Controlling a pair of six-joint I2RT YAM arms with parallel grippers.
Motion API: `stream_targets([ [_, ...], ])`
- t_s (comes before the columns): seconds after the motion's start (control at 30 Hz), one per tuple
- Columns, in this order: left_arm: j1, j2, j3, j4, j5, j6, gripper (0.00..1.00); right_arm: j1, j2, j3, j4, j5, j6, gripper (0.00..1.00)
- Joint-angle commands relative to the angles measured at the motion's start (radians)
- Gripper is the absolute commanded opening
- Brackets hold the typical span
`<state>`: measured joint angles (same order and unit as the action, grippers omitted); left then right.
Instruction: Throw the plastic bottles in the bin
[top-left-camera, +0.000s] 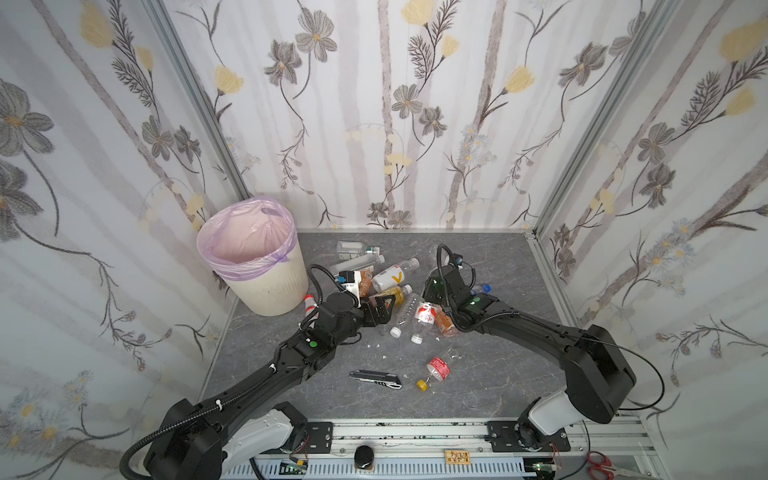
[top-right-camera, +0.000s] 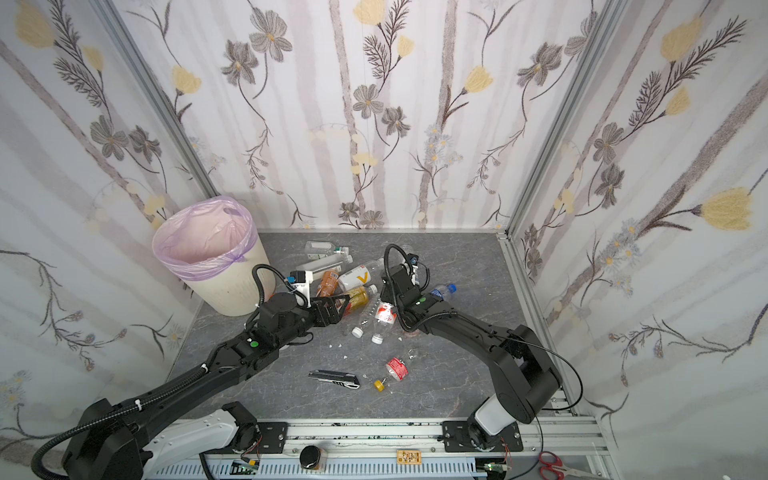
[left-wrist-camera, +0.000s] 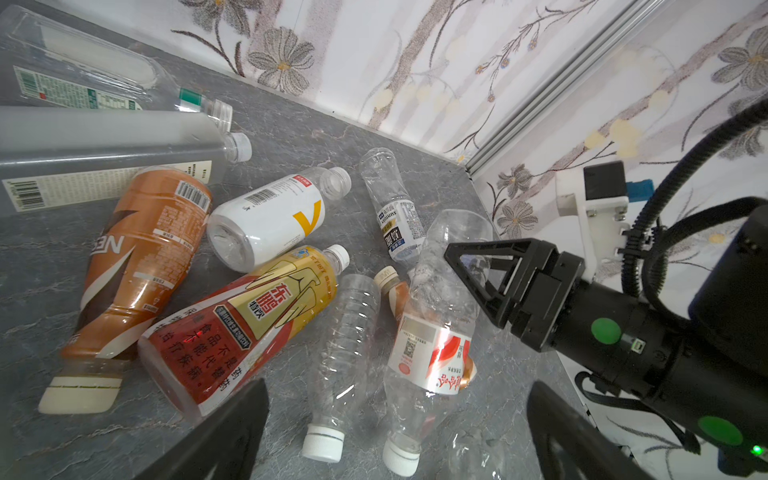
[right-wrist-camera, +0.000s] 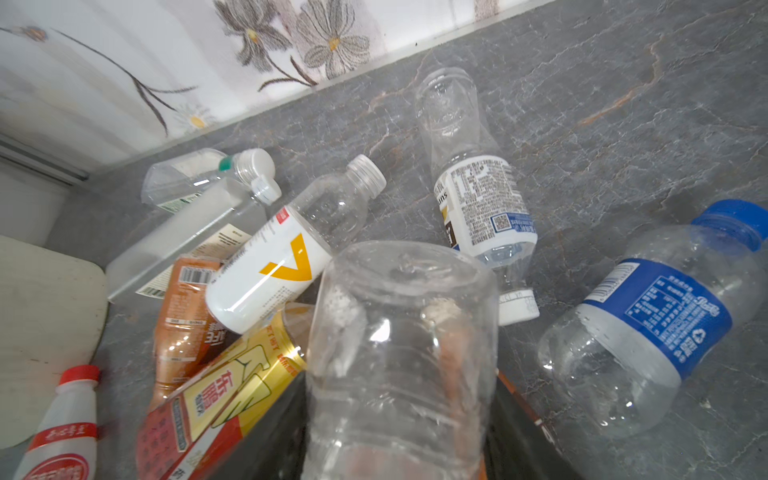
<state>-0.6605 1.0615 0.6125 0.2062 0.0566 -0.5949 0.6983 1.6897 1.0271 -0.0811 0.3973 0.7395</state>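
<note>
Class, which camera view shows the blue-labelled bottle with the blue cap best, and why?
The right wrist view: the blue-labelled bottle lies large and nearly whole there, label and cap plain. Both top views show it small, partly hidden behind the right arm. The left wrist view does not show it.

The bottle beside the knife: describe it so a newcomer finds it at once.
From the bin in the far left corner, come to the table's near edge, past the bottle pile. Right of the knife lies a clear bottle with a red label. Alone among those visible, it has a yellow cap.
</note>
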Motion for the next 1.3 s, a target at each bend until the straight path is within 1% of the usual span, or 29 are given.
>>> stream_targets([
  [0.0,-0.016,-0.005,0.016,0.022,-0.011,0.039,1.0,-0.009,-0.049,0.019,0.037,-0.014,-0.018,0.6],
  [0.2,-0.082,0.022,0.041,0.05,-0.056,0.116,1.0,-0.025,-0.135,0.065,0.035,-0.013,-0.067,0.6],
  [0.4,-0.181,0.12,0.115,0.05,-0.099,0.215,1.0,-0.031,-0.138,0.166,0.036,-0.023,-0.111,0.6],
  [0.47,-0.2,0.149,0.139,0.048,-0.11,0.239,1.0,-0.032,-0.135,0.197,0.041,-0.04,-0.116,0.6],
  [0.53,-0.206,0.163,0.156,0.048,-0.121,0.249,1.0,-0.032,-0.137,0.214,0.055,-0.068,-0.116,0.6],
  [0.7,-0.211,0.178,0.177,0.083,-0.196,0.282,1.0,-0.031,-0.155,0.211,0.097,-0.109,-0.097,0.6],
  [0.87,-0.213,0.243,0.236,0.097,-0.184,0.334,1.0,-0.025,-0.166,0.205,0.122,-0.153,-0.09,0.6],
  [0.97,-0.214,0.263,0.264,0.099,-0.215,0.36,1.0,-0.02,-0.184,0.184,0.146,-0.175,-0.089,0.6],
  [1.13,-0.208,0.287,0.312,0.097,-0.16,0.42,1.0,-0.019,-0.224,0.132,0.211,-0.225,-0.101,0.59],
  [1.2,-0.189,0.296,0.325,0.092,-0.139,0.395,0.98,-0.019,-0.232,0.123,0.215,-0.232,-0.108,0.59],
  [1.27,-0.155,0.307,0.34,0.087,-0.062,0.359,0.96,-0.019,-0.238,0.119,0.216,-0.235,-0.115,0.59],
])
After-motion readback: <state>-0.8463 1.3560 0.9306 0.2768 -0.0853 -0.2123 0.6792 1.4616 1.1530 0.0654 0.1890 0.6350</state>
